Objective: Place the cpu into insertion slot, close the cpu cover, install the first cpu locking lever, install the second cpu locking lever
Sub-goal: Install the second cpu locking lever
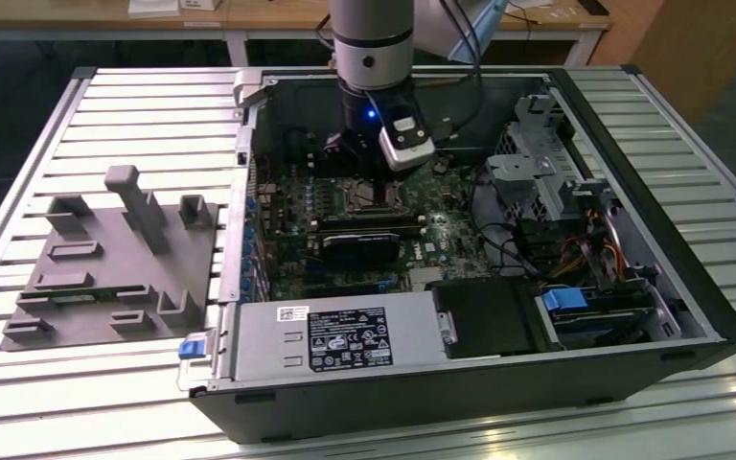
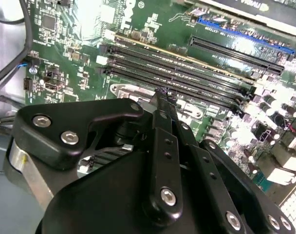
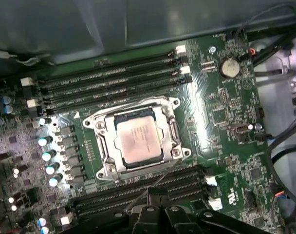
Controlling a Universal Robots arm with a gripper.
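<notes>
The cpu (image 3: 138, 141), likely light, rigid and fragile, best handled by its edges, sat in the insertion slot (image 3: 105, 163) mid-motherboard (image 3: 226, 126), under the gripper (image 2: 163, 97), fingers seemingly together.

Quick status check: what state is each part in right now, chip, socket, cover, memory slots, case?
cpu: seated flat in the socket, metal top showing.
insertion slot: filled by the chip.
cpu cover: down around the chip.
memory slots: one filled, the others empty.
computer case: side open, lying flat.
gripper: above the board beside the socket, holding nothing visible.
</notes>
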